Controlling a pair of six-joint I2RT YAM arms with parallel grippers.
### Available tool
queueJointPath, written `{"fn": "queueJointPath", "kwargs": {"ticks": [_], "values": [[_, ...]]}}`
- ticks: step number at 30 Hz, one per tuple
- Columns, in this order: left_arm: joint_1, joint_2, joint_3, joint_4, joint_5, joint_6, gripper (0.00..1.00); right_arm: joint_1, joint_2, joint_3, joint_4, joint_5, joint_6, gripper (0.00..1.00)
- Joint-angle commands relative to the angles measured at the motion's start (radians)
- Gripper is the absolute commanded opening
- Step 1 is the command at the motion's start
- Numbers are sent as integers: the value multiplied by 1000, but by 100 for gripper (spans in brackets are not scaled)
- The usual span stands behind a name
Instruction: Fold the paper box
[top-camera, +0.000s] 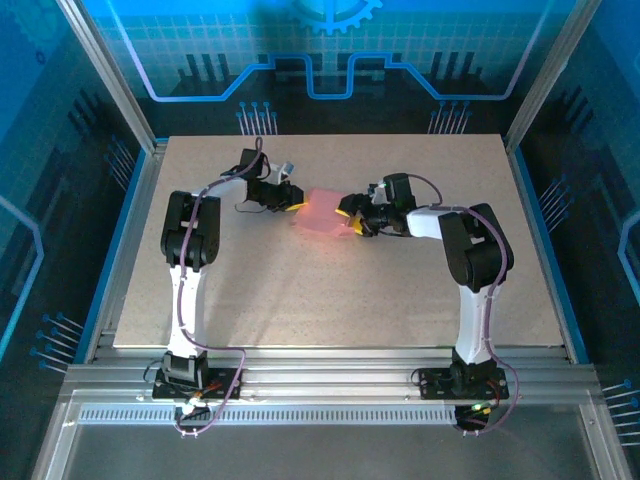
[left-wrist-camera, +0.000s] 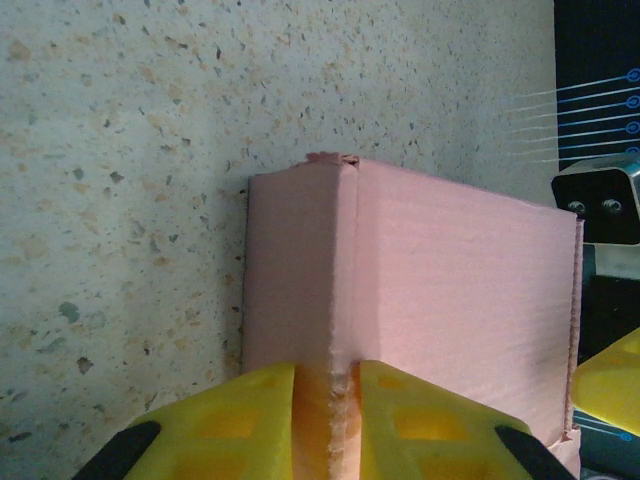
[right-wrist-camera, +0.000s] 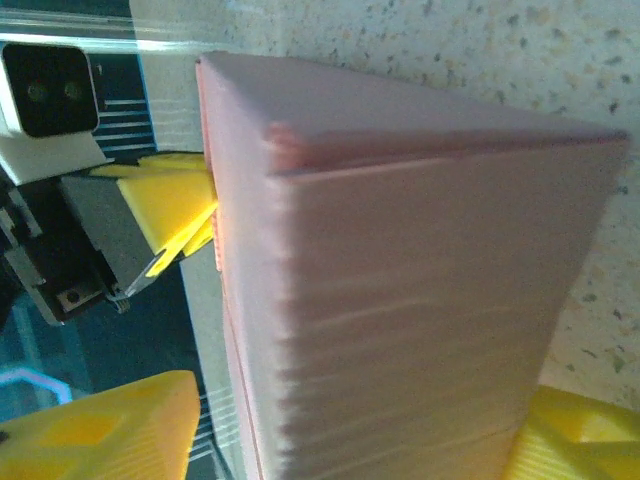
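One box (top-camera: 322, 212) sits centred on the table (top-camera: 300, 290). My left gripper (left-wrist-camera: 326, 385) pinches its creased edge; my right gripper (right-wrist-camera: 340, 430) straddles it, jaws apart, not clamping. I judge it light, thin card that crushes easily, so I'd hold along creases, gently.

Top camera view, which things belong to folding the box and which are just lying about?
Part of the job:
- pink creased paper box
- left gripper, yellow fingers pinching the box's edge
- right gripper, jaws straddling the box

Not part of it:
- speckled beige table top
- silver aluminium frame rails
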Motion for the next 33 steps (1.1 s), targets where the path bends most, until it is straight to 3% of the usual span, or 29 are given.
{"fn": "queueJointPath", "kwargs": {"ticks": [1,7,11,20,23,27,30,33], "values": [[16,44,-13,-48,-57,6,21,9,8,31,7,-41,17,60],[27,-17,-112,117,-21,11,41,3,-20,11,10,-55,35,44],[35,-75,-178,219,-13,-3,51,-9,-41,-2,8,-71,38,39],[33,-417,-576,785,-141,-7,82,-81,-139,-81,32,-118,74,34],[7,-505,-713,966,-176,151,87,-112,-181,-108,32,-137,71,34],[-92,-590,-797,985,-267,486,98,-146,-237,-142,22,-166,56,34],[-176,-607,-857,1067,-345,720,99,-163,-273,-162,-8,-187,47,34],[-244,-581,-942,1301,-403,915,99,-170,-297,-175,-12,-225,61,34]]}}
